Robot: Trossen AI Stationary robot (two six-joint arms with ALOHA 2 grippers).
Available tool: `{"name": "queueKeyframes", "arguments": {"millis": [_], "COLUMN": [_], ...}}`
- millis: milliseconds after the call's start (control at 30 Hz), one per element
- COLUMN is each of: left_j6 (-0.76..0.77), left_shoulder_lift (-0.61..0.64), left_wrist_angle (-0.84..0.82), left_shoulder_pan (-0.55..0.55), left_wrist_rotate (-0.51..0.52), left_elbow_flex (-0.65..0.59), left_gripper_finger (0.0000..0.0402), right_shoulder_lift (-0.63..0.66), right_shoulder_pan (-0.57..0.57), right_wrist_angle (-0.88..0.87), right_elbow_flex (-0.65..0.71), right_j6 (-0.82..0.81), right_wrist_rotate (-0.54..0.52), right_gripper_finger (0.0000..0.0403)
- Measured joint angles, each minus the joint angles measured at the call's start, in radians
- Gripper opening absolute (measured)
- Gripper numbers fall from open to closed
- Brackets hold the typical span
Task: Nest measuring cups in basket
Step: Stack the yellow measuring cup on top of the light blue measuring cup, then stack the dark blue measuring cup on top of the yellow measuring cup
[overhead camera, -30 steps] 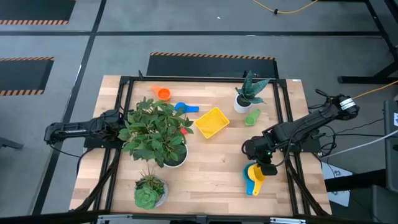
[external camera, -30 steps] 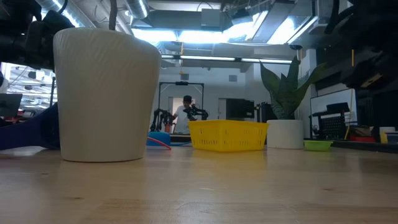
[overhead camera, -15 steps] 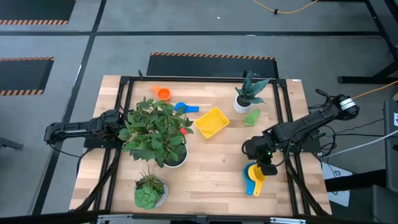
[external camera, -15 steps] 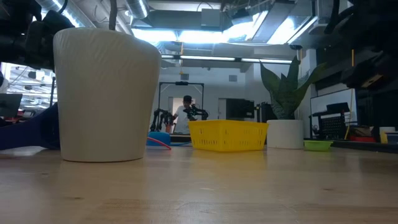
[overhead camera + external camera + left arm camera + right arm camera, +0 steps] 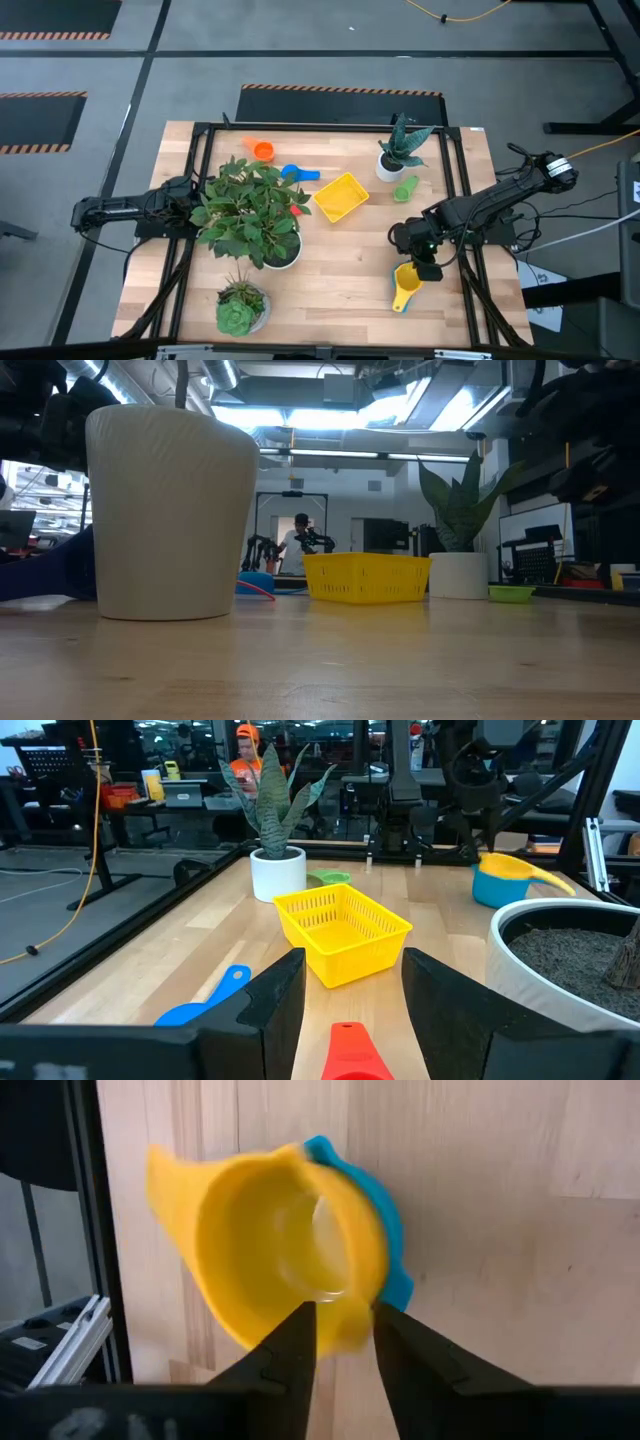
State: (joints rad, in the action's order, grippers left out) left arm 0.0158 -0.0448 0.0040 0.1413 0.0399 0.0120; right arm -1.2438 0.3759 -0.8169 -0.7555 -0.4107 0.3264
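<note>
fingers of the right gripper (image 5: 428,270) stand a little apart over the yellow cup (image 5: 405,279), which sits inside the light blue cup (image 5: 392,1250) on the counter (image 5: 340,270). in the right wrist view the two dark fingers (image 5: 290,1350) flank the yellow cup's rim with a narrow gap between them, and whether they touch the rim cannot be told. from above, this pair of cups lies well apart from the yellow basket (image 5: 340,197), toward the counter's right front edge, with the yellow cup's handle pointing to the front.

the left gripper (image 5: 345,995) waits at the counter's left side, behind the big leafy plant (image 5: 250,208) as seen from the basket; its fingers (image 5: 270,1005) stand apart with nothing between them, and an orange-red piece (image 5: 350,1055) shows below them in the left wrist view.

the basket lies near the middle of the counter, tilted at an angle to its edges. the blue cup (image 5: 296,173) lies just to the left of the basket, and the orange cup (image 5: 262,151) lies farther back and left of that. the green cup (image 5: 405,188) lies to the right of the basket, just beside the white pot of the spiky plant (image 5: 395,150). a small plant in a white pot (image 5: 240,308) stands well to the front left of the basket.

in the low view a person (image 5: 297,545) shows far behind the basket, in the room beyond the counter.
</note>
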Motion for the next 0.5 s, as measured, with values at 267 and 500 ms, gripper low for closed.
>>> {"name": "queueKeyframes", "arguments": {"millis": [267,500], "left_j6": [0.000,0.000], "left_shoulder_lift": [0.000,0.000], "left_wrist_angle": [0.000,0.000], "left_shoulder_pan": [0.000,0.000], "left_wrist_rotate": [0.000,0.000], "left_elbow_flex": [0.000,0.000], "left_gripper_finger": [0.0160,0.0160], "right_shoulder_lift": [0.000,0.000], "right_shoulder_pan": [0.000,0.000], "right_wrist_angle": [0.000,0.008], "right_elbow_flex": [0.000,0.000], "right_j6": [0.002,0.003], "right_wrist_rotate": [-0.001,-0.015], "right_gripper_finger": [0.0122,0.0122]}}
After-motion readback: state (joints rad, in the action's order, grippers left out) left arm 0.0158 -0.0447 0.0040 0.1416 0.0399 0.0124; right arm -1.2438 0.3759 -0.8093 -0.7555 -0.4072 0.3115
